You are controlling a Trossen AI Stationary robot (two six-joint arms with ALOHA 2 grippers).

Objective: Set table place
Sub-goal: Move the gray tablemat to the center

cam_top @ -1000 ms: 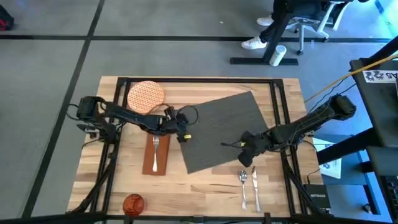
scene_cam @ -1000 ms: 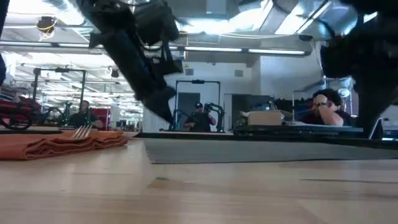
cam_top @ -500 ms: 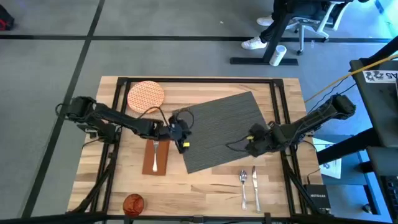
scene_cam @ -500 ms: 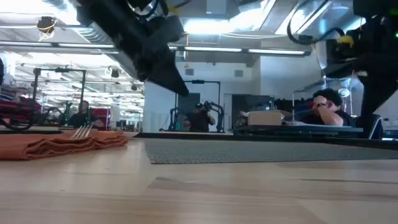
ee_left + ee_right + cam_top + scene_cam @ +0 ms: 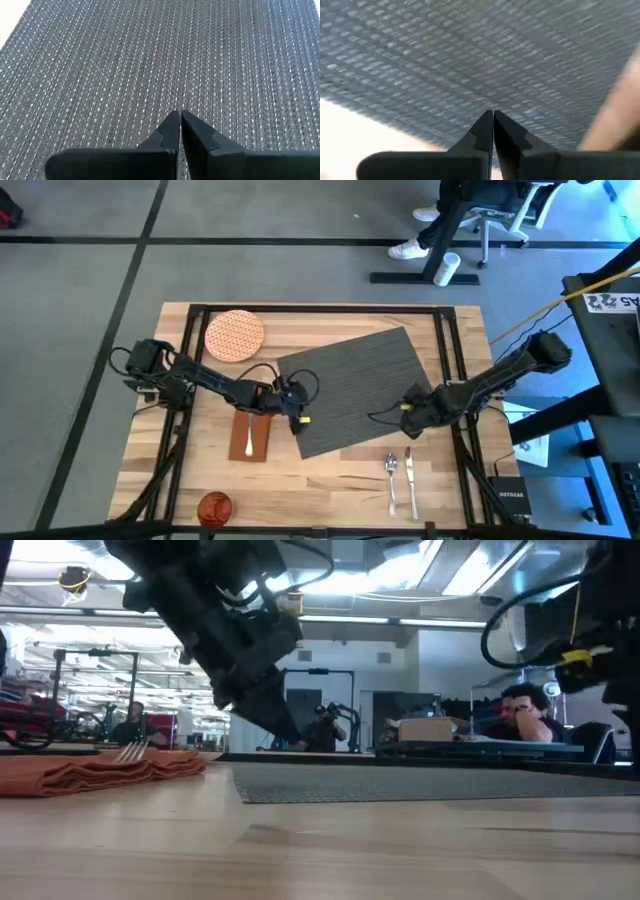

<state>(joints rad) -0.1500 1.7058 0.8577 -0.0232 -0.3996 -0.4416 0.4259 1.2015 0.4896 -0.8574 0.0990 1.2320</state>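
On bench, skewed placemat [image 5: 355,387]: thin, limp, grippy; pinch corners or press-slide. Left gripper [image 5: 179,116] and right gripper [image 5: 493,115] jaws clenched empty above it.

Grey tiled floor [image 5: 90,270], office chair [image 5: 497,220], bright ceiling lights [image 5: 350,580]

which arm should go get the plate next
Left, probably. The orange plate sits at the table's far left corner, close behind the left gripper; the right gripper is across the placemat.
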